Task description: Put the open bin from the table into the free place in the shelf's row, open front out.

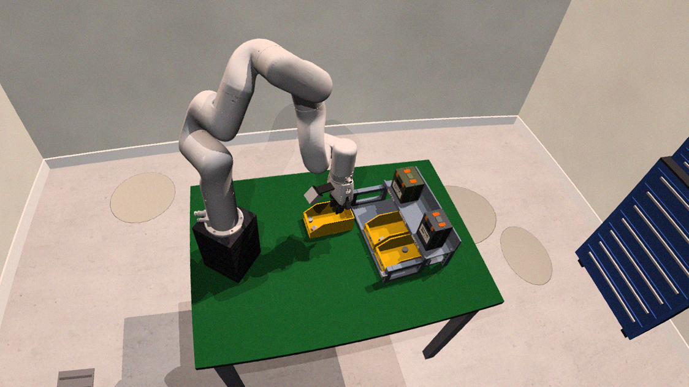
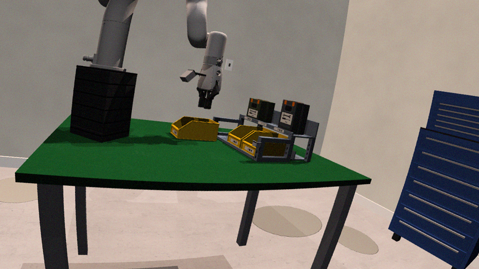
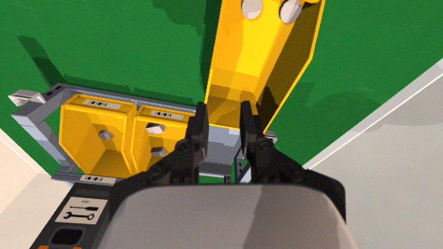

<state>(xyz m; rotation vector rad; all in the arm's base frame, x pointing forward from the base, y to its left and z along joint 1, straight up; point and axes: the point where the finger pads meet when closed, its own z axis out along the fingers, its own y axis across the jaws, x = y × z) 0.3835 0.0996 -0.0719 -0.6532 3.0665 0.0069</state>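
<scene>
A yellow open bin [image 1: 328,223] [image 2: 195,127] [image 3: 259,52] stands level on the green table [image 1: 300,299] [image 2: 183,167] [image 3: 104,41], left of the grey shelf [image 1: 360,216] [image 2: 302,138] [image 3: 34,114]. Two grey parts [image 3: 252,7] [image 3: 290,10] lie at its open front. My gripper [image 1: 339,208] [image 2: 204,105] [image 3: 223,113] hangs a little above the bin's rear wall, fingers a narrow gap apart with nothing between them. Two more yellow bins [image 1: 385,225] [image 1: 396,251] [image 2: 239,133] [image 2: 261,145] [image 3: 93,135] [image 3: 156,138] stand side by side on the shelf. The place beside them, nearest the table bin, is bare.
Two black boxes [image 1: 408,183] [image 1: 435,229] [image 2: 260,109] [image 2: 293,115] stand on the shelf's upper board behind the bins. The arm's black pedestal [image 1: 225,243] [image 2: 102,102] stands at the table's left. A blue drawer cabinet [image 1: 663,228] [image 2: 459,172] stands off the table at the right.
</scene>
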